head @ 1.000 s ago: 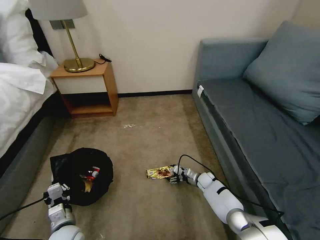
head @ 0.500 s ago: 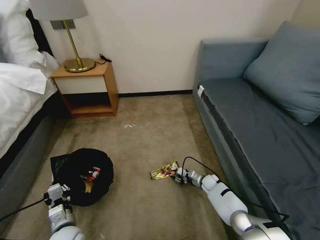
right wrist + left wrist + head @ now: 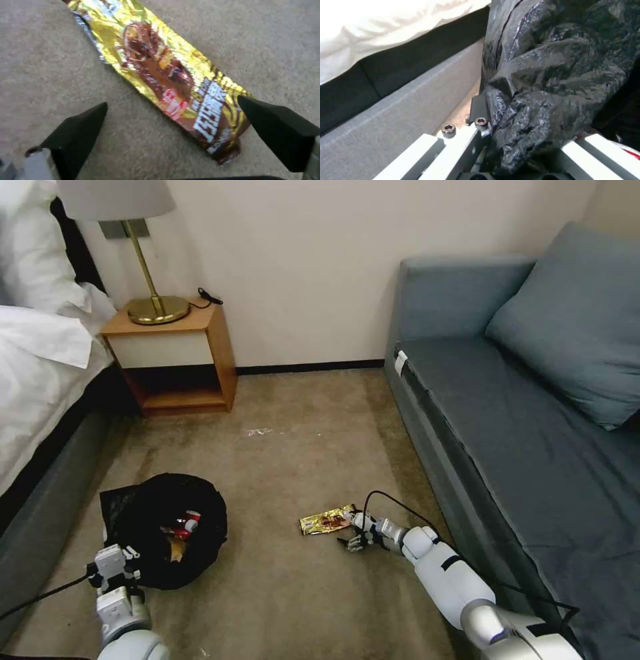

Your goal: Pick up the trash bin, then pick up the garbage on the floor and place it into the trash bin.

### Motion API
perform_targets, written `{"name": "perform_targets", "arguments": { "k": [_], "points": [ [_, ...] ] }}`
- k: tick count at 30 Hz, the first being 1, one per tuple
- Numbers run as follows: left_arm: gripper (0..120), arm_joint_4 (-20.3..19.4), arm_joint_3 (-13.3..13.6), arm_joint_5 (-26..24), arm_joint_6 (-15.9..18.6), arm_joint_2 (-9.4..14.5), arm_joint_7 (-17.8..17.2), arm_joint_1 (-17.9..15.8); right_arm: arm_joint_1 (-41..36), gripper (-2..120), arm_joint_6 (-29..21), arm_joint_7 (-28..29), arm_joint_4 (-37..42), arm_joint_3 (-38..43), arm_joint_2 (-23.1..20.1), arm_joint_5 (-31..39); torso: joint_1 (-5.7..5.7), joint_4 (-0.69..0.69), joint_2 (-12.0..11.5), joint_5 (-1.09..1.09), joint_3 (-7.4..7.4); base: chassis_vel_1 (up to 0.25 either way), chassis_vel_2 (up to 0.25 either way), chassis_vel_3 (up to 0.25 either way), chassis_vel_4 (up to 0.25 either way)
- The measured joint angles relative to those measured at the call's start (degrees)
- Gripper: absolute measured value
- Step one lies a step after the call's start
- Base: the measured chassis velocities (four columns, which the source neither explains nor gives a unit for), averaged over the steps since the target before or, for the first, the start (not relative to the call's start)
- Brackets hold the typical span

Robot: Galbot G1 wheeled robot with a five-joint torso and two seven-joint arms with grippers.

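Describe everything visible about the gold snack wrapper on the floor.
The gold snack wrapper is a long, flat, crinkled foil pack, shiny gold with a brown picture and white lettering. It lies flat on the beige carpet between the bin and the sofa. The right gripper is open, its black fingers either side of the wrapper's near end.

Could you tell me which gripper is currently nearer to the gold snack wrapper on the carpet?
The right gripper, open, straddles one end of the gold snack wrapper. The left gripper is across the carpet, clamped on the trash bin.
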Motion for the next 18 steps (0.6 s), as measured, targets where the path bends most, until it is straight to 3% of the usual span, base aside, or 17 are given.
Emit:
{"name": "perform_targets", "arguments": {
  "k": [18],
  "points": [
    [3, 1.19, 0.49, -0.83, 0.28, 0.2, 0.0, -1.64, 1.8, 100, 0.58, 5.25, -3.15, 0.58, 1.15, -1.63, 0.0, -0.01, 0.0, 0.0, 0.0, 0.0, 0.0, 0.0, 0.0]
  ]
}}
